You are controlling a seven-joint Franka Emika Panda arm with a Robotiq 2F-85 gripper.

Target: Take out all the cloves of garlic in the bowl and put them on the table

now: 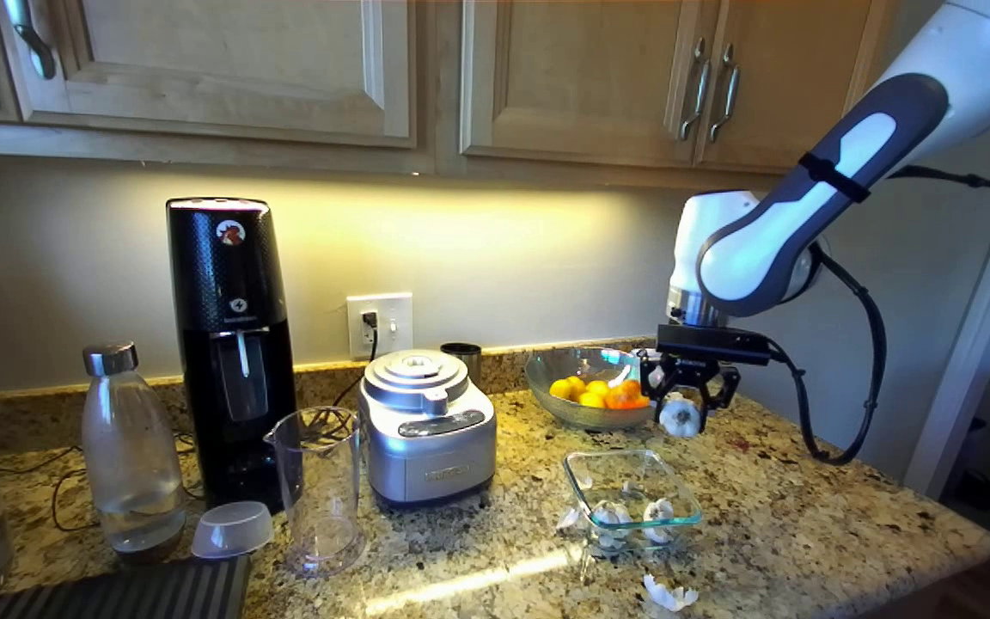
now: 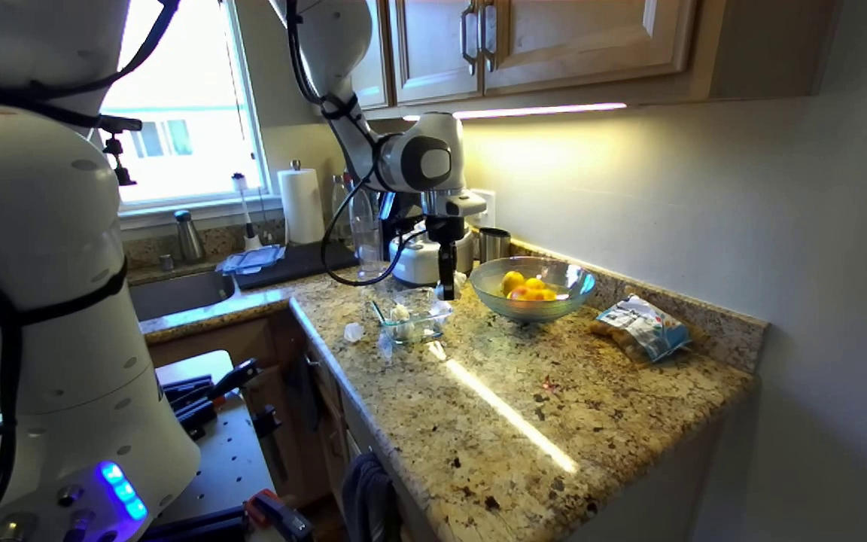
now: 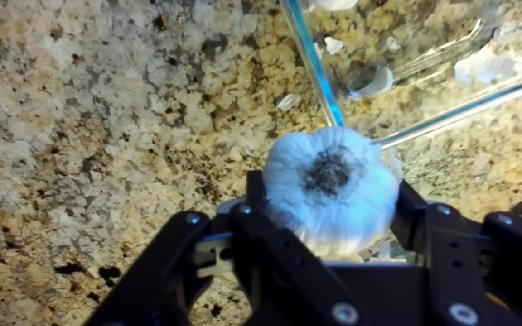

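In both exterior views we see the arm slope down from above and bend at the wrist, so that the gripper points straight down, raised above the table near one corner of the bowl. In the wrist view, the fingers press opposite sides of a garlic bulb and hold it, its dark root end turned toward us; it hides that corner of the bowl. Two more bulbs lie side by side inside the bowl. In an exterior view we note the fruit bowl beyond the bowl, and a white piece of peel on the table at the bowl's near side.
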